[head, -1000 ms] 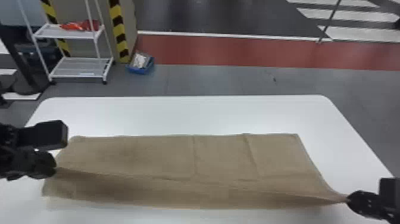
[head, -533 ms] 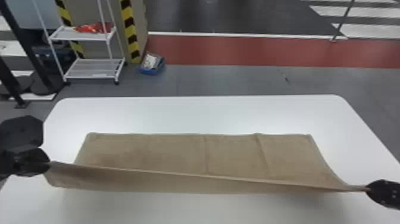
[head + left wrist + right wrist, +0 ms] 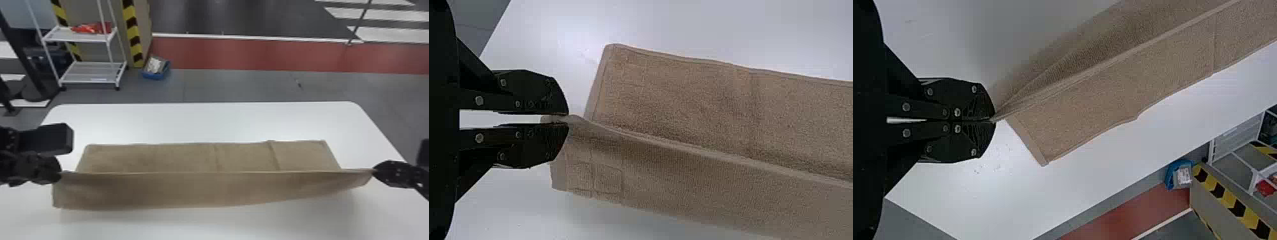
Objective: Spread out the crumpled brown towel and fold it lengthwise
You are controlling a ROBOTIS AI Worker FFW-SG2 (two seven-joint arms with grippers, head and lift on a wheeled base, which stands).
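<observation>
White table point(image 3: 204, 123), round-cornered, with grey floor point(image 3: 236, 87) beyond. One brown towel point(image 3: 198, 190): far part lies flat on the table, near edge hangs raised. Left gripper point(image 3: 566, 119), pinched on one near corner; right gripper point(image 3: 993, 121), pinched on the other. Purpose, presumably: a straight edge, ready to carry over lengthwise without wrinkling.

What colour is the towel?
Plain brown, a light tan shade, best seen in the left wrist view: the towel.
</observation>
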